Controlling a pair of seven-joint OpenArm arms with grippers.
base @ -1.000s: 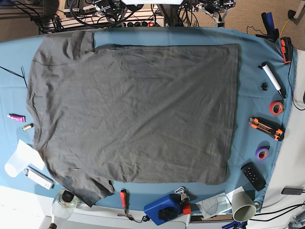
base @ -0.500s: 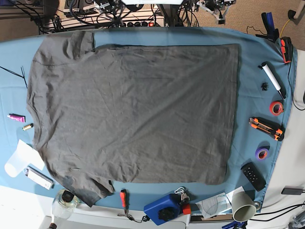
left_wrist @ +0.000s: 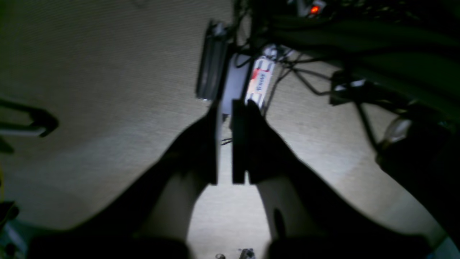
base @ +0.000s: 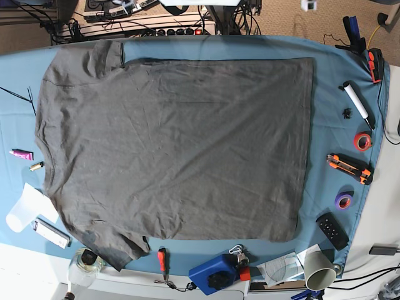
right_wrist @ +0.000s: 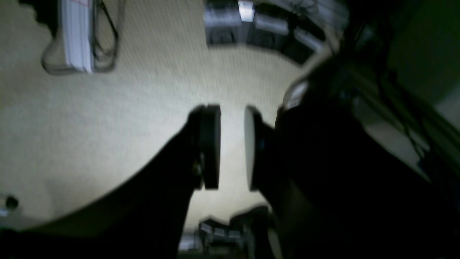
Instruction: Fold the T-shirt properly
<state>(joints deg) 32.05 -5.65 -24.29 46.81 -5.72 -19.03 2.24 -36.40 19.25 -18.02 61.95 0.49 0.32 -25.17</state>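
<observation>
The T-shirt (base: 175, 144) lies spread flat, dark grey, on the teal-blue table cloth (base: 328, 106) in the base view. Its neck side points left, the hem runs down the right, and a sleeve sticks out at the top left and at the bottom left. Neither gripper appears in the base view. In the left wrist view my left gripper (left_wrist: 224, 144) hangs over beige carpet, its pads almost together with only a thin slit and nothing between them. My right gripper (right_wrist: 232, 144) also hangs over carpet, slightly open and empty.
Along the right table edge lie a white marker (base: 357, 104), red tape (base: 362, 141), an orange knife (base: 349, 167), purple tape (base: 344, 200) and a black remote (base: 332, 230). A blue device (base: 215, 273), a screwdriver (base: 162, 261) and a paper cup (base: 319, 270) sit at the front. Cables cross the floor (left_wrist: 305, 79).
The arm parts seen at the top edge of the base view have drawn back almost out of frame. The T-shirt has not moved.
</observation>
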